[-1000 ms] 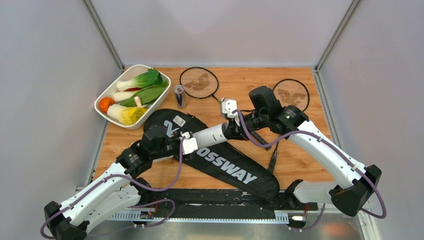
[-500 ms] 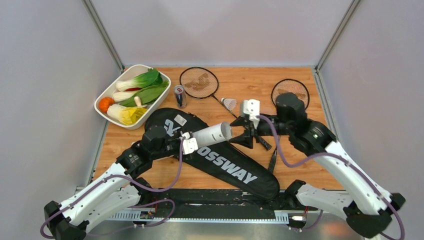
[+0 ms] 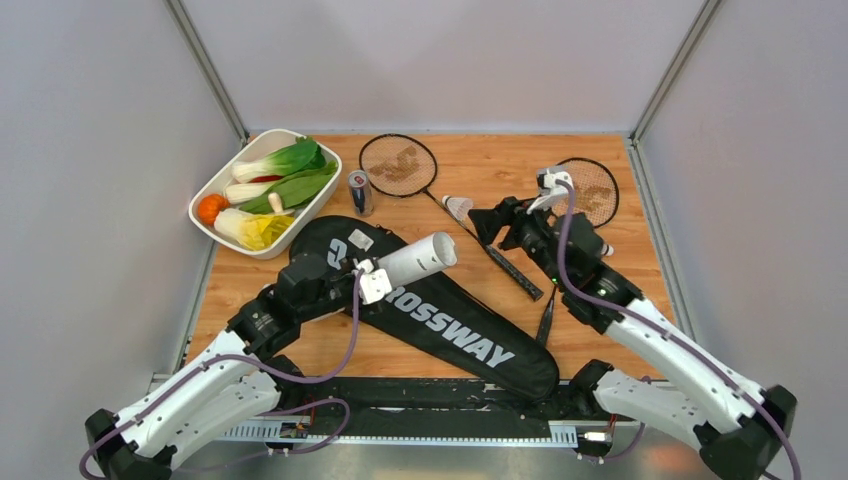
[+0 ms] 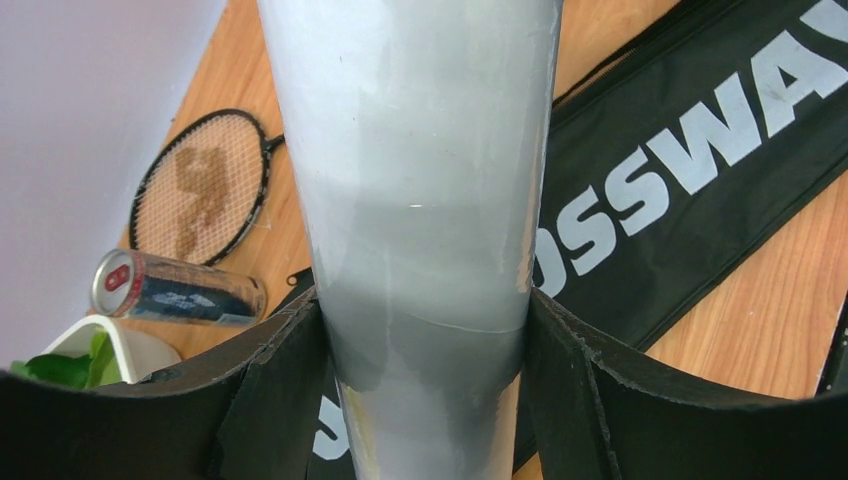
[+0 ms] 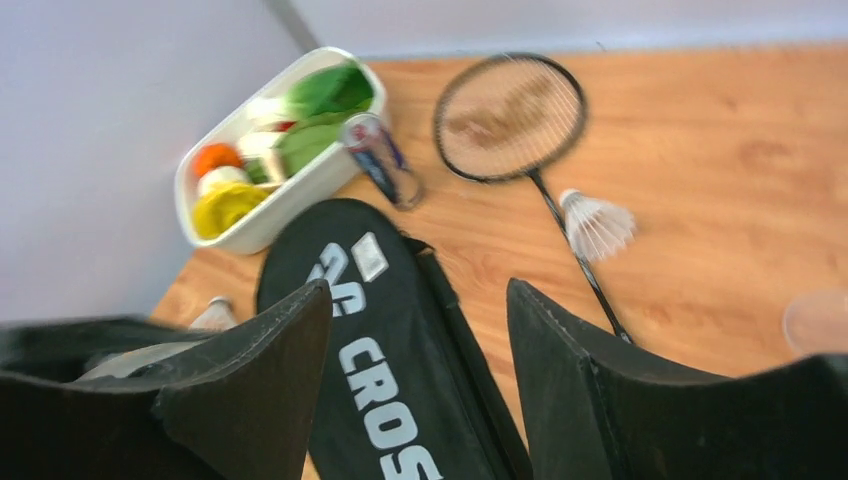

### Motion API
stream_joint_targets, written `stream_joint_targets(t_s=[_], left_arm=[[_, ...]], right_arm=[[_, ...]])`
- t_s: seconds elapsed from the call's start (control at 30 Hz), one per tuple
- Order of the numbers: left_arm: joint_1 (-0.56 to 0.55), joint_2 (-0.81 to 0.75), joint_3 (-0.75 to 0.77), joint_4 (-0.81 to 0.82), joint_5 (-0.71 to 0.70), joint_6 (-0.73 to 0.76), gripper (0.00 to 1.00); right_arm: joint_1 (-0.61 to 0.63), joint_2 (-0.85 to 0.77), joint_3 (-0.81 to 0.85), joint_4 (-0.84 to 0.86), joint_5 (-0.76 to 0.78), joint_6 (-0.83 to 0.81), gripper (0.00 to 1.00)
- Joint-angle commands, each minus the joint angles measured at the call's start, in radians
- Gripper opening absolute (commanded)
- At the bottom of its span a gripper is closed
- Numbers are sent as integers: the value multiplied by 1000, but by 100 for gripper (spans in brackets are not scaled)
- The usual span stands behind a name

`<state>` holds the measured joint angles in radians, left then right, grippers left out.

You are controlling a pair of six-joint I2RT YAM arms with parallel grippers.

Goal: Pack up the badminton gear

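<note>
My left gripper (image 3: 383, 276) (image 4: 425, 300) is shut on the white tube (image 3: 420, 257) (image 4: 420, 180), held slanting above the black CROSSWAY racket bag (image 3: 445, 325) (image 4: 690, 160), open mouth to the right. My right gripper (image 3: 490, 222) (image 5: 418, 290) hangs open and empty to the right of the tube's mouth, clear of the bag. A white shuttlecock (image 3: 459, 207) (image 5: 597, 222) lies beside one racket's shaft. That racket (image 3: 398, 165) (image 5: 510, 118) rests at the back middle. The other racket (image 3: 590, 190) lies at the back right, partly under my right arm.
A white tray (image 3: 215, 190) (image 5: 262, 225) of vegetables stands at the back left. A blue-silver drink can (image 3: 359, 191) (image 4: 175, 290) (image 5: 380, 160) stands between the tray and the nearer racket. Grey walls close in three sides.
My right gripper was shut at the tube's mouth; it has opened and drawn back to the right and farther away. The left arm has tipped the tube's mouth slightly up.
</note>
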<state>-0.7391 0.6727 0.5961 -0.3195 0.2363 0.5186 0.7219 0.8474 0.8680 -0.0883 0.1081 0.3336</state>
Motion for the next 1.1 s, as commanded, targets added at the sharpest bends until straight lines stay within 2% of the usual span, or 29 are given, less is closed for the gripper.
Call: stream_joint_targets(t_s=[0.0, 0.13, 0.3, 0.43, 0.8, 1.07], left_arm=[[1, -76, 14, 52, -45, -31, 2], [1, -137, 3, 75, -75, -49, 2], [2, -173, -9, 100, -20, -81, 2], [2, -171, -6, 99, 9, -92, 2], [1, -169, -11, 109, 22, -115, 2], [1, -164, -11, 115, 25, -117, 2]], right_arm=[[-20, 126, -73, 194, 293, 309, 67], [-72, 285, -97, 323, 254, 361, 65], [-166, 515, -81, 494, 57, 412, 58], [-190, 669, -34, 566, 43, 455, 54], [-206, 973, 137, 583, 77, 506, 52], [-210, 1082, 224, 519, 110, 508, 48]])
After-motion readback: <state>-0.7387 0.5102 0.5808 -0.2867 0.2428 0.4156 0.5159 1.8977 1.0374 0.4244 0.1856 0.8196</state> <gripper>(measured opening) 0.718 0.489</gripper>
